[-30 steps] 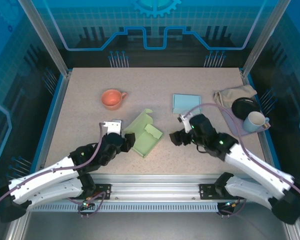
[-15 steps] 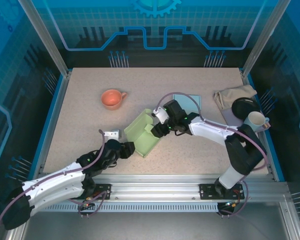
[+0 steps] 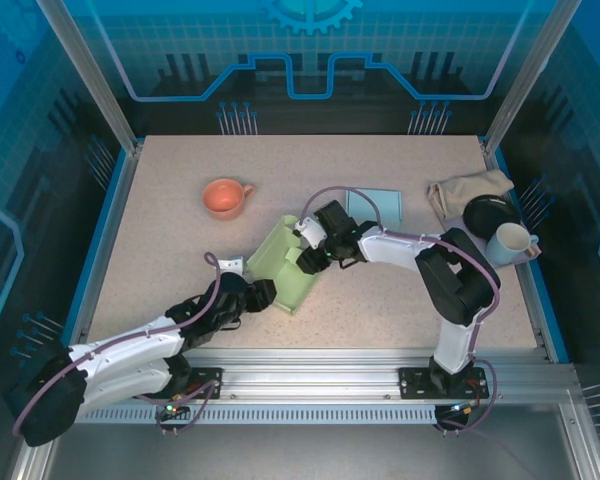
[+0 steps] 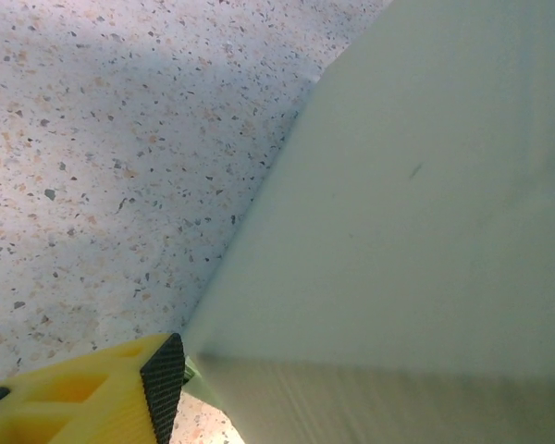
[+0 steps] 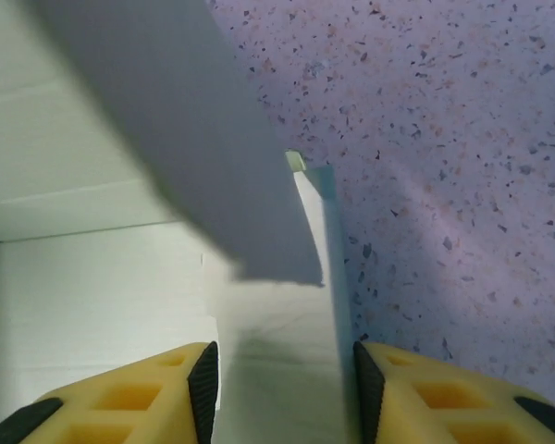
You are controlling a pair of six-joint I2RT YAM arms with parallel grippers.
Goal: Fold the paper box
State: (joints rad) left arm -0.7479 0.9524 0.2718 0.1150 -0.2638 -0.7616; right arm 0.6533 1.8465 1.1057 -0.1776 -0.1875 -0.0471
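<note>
- Jaws first: the right jaws straddle a thin flap [image 5: 279, 361] of the green box [image 3: 285, 272], one pad [image 5: 203, 384] close on each side. I cannot tell whether they pinch it yet.
- The left jaws sit at the box's near-left corner. One pad [image 4: 164, 375] lies right by a panel, but they are part open, not gripping.
- The box lies half-formed on the tabletop [image 3: 180, 160], about mid-depth and a little left of centre, with its far-left wall raised. An orange mug [image 3: 223, 197] stands well apart to the far left.
- Risk: if the right jaws bite off the crease, the flap may buckle or tear rather than fold.
- Risk: the box looks light. Unless the left jaws pin it, a push on the flap could slide or spin it.
- Risk: the raised wall may spring back flat once let go.
</note>
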